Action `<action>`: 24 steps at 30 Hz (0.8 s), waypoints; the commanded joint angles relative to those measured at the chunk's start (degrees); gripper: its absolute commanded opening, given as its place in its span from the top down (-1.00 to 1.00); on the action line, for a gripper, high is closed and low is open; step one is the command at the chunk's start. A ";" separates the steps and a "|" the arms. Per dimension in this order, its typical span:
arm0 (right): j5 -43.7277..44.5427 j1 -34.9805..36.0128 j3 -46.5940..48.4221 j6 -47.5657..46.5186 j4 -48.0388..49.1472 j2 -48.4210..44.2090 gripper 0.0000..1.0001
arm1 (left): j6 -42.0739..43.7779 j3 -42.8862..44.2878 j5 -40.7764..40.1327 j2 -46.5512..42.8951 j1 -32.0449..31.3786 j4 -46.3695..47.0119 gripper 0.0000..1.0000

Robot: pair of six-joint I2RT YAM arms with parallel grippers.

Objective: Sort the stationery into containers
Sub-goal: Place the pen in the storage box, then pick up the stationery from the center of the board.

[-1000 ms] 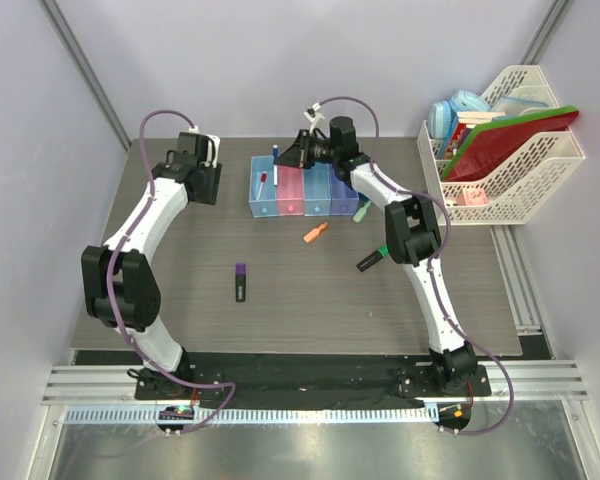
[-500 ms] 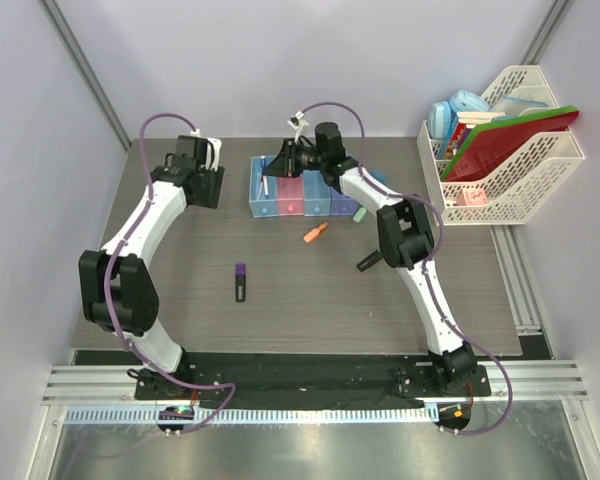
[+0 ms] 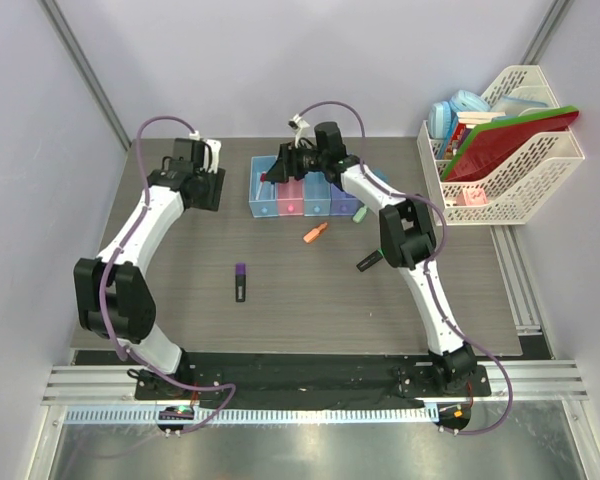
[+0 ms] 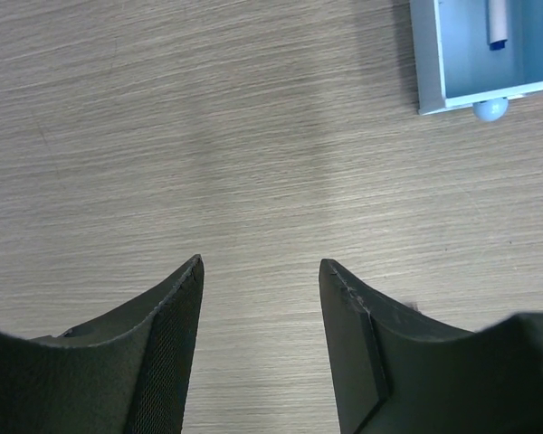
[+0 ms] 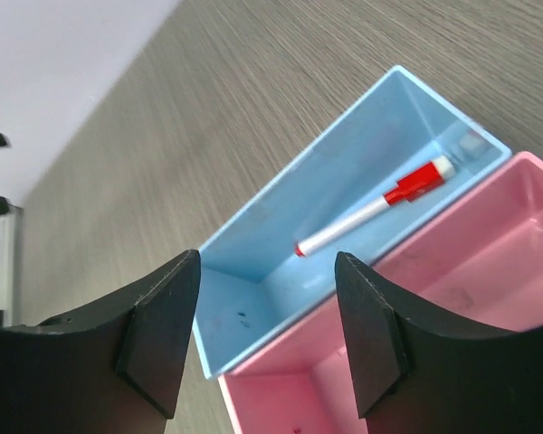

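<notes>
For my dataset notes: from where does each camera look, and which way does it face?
Top external: above, behind the arms, facing down on the table; both arms show.
Left wrist: faces down on bare wood; open left end effector below, light blue bin corner at top right.
Right wrist: faces down into that bin holding the red-capped pen; open right end effector shows.
Shared: all three show that bin.

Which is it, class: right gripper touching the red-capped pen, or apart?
Apart. The right wrist view shows the red-capped pen lying inside the light blue bin, a gap separating it from the right gripper.
</notes>
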 commanded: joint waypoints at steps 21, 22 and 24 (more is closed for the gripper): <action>32.54 -8.17 -39.12 -21.13 -29.24 -41.28 -0.27 | 6.28 -3.30 17.69 -1.66 -9.11 0.78 -0.08; 32.19 -9.33 -40.00 -19.55 -29.32 -41.03 -0.27 | 6.20 -2.86 16.20 -1.04 -10.44 0.86 -0.09; 30.78 -11.79 -40.80 -16.21 -29.32 -40.59 -0.26 | 5.93 -1.29 14.53 1.42 -14.04 1.12 -0.11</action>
